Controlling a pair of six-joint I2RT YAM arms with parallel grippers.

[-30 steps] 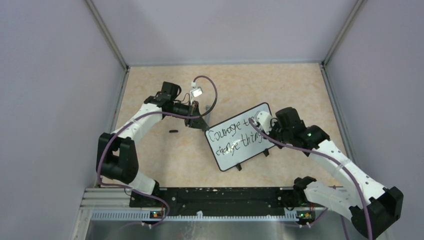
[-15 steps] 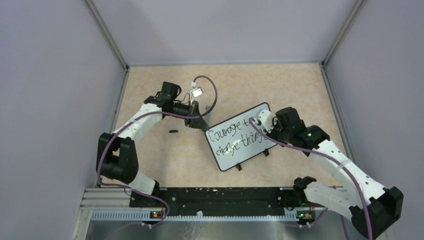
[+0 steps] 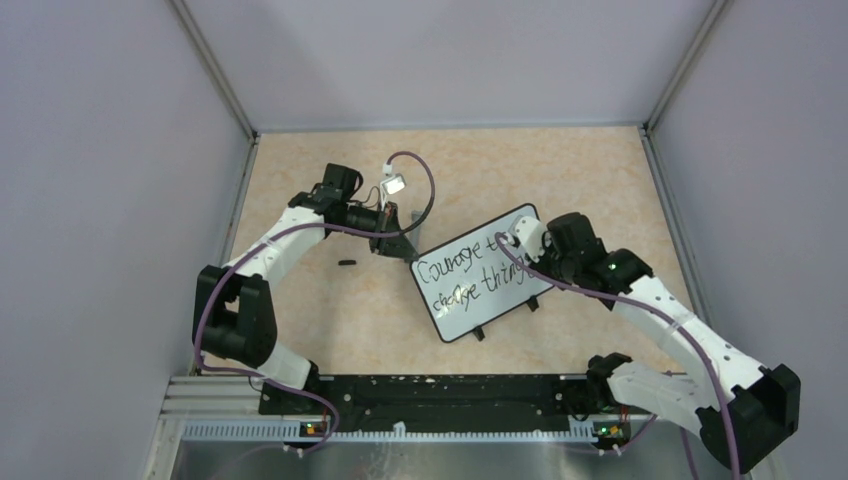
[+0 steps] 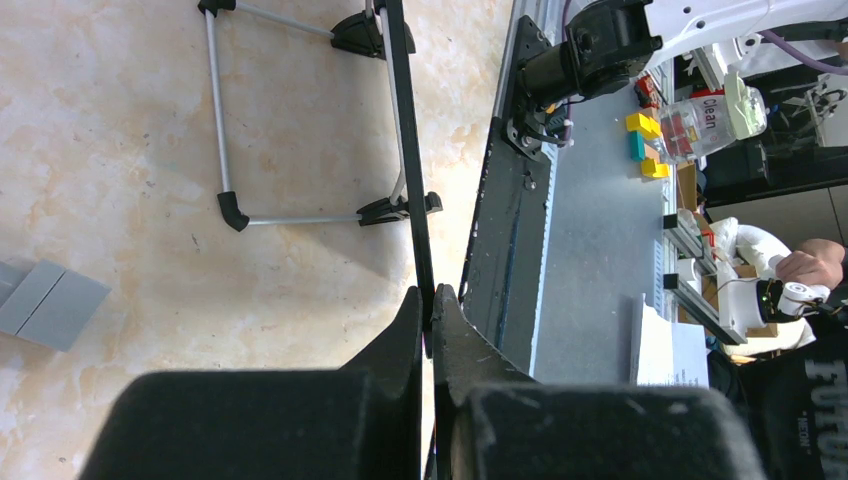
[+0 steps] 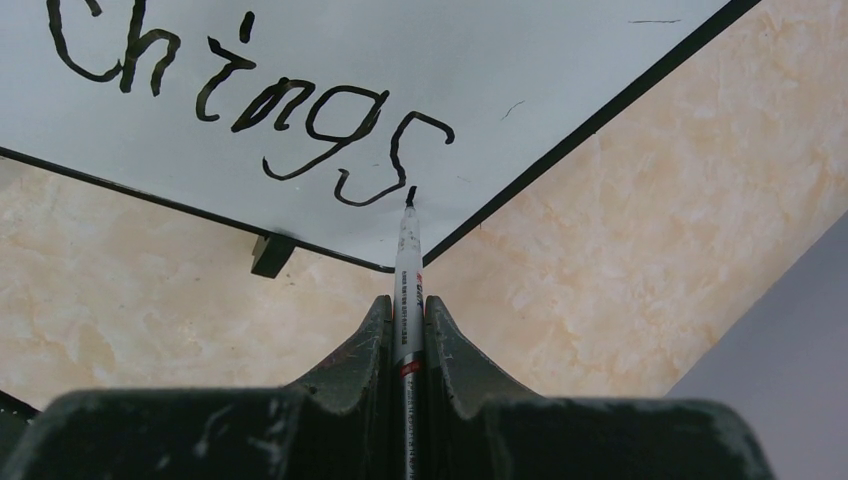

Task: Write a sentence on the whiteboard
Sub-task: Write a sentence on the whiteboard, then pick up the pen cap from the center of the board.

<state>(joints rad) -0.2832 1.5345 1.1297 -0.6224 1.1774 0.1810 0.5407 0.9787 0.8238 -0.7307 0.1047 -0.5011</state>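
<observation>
**Top view.** One flat white rectangular whiteboard with a thin black rim stood tilted on the beige mottled counter, between the two arms. One black handwritten sentence ran across it in two lines, its right end hidden under the right arm. The left pincer sat at the board's upper left corner. The right pincer sat over the end of the writing. One small black stub lay alone on the counter near the left arm.

**Left wrist view.** The left pincer was clamped fully closed on the whiteboard, seen edge-on. A bent wire stand with black feet propped the board.

**Right wrist view.** The right pincer was closed narrowly around a slim white marker. Its black tip touched the whiteboard just below the last letter of "things", close to the board's corner.

**Hazards, as judged.**
- A sideways lift-off could drag a stray line through the sentence.
- The tip could slip over the nearby rim.
- Heavy pressure on the marker might rock the board on its stand, or twist it in the left clamp.
</observation>
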